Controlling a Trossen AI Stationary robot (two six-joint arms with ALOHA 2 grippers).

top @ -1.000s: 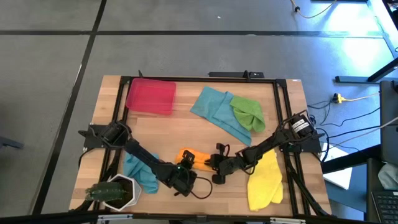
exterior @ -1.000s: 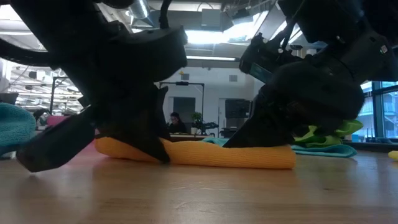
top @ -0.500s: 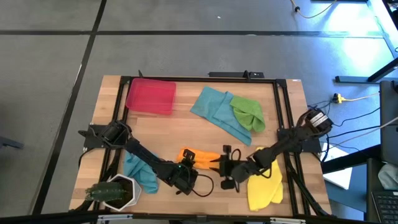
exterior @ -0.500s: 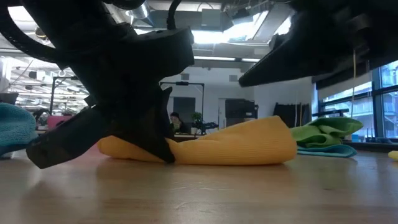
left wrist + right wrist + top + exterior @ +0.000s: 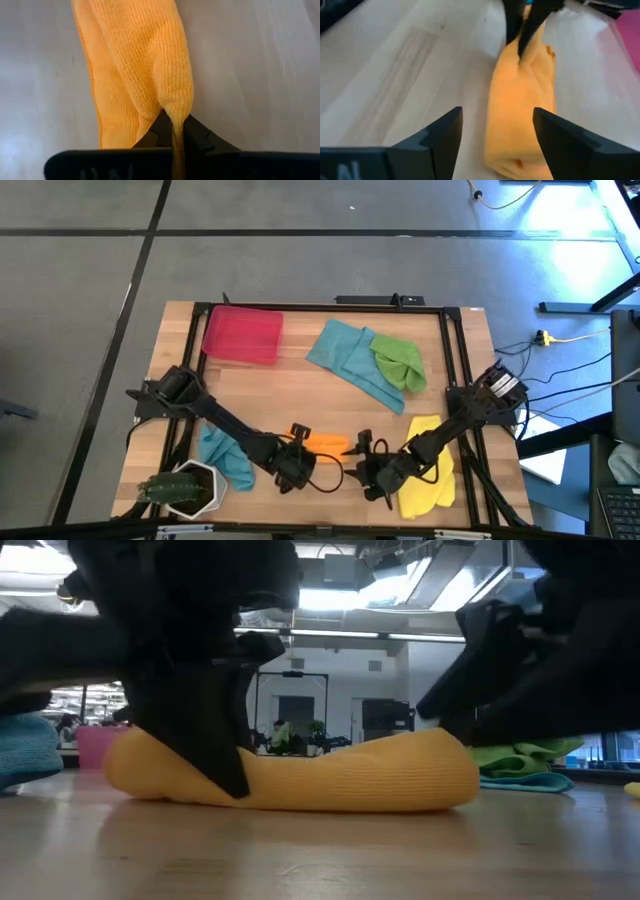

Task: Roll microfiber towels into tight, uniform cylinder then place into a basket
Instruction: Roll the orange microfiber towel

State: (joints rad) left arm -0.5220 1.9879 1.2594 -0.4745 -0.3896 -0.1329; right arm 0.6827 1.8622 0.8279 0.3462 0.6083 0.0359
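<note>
The orange microfiber towel (image 5: 322,443) lies rolled into a short thick cylinder on the table near the front edge, also seen in the low view (image 5: 330,775). My left gripper (image 5: 293,462) is shut on its left end. My right gripper (image 5: 368,470) stands open just off the roll's right end; in the right wrist view its fingers (image 5: 440,142) flank that end without touching it. The red basket (image 5: 242,333) sits at the far left. A teal towel (image 5: 345,358) and a green towel (image 5: 400,360) lie at the far middle. My left gripper pinches a raised fold of the orange towel (image 5: 176,112) between its two fingers, near the roll's left end. The fingers come down from above (image 5: 525,30). The roll lies along the table on its underside, with the pinched fold drawn up into a ridge.
A yellow towel (image 5: 425,480) lies under my right arm at the front right. A second teal towel (image 5: 225,455) and a white pot with a plant (image 5: 185,490) sit at the front left. Bare wood shows in the table's middle.
My right gripper has opened, let go of the orange roll's right end and drawn back toward the table's near edge. Freed, that end has sprung up thicker. My left gripper has stayed shut on the left end, and the roll has slid a little toward the near edge.
</note>
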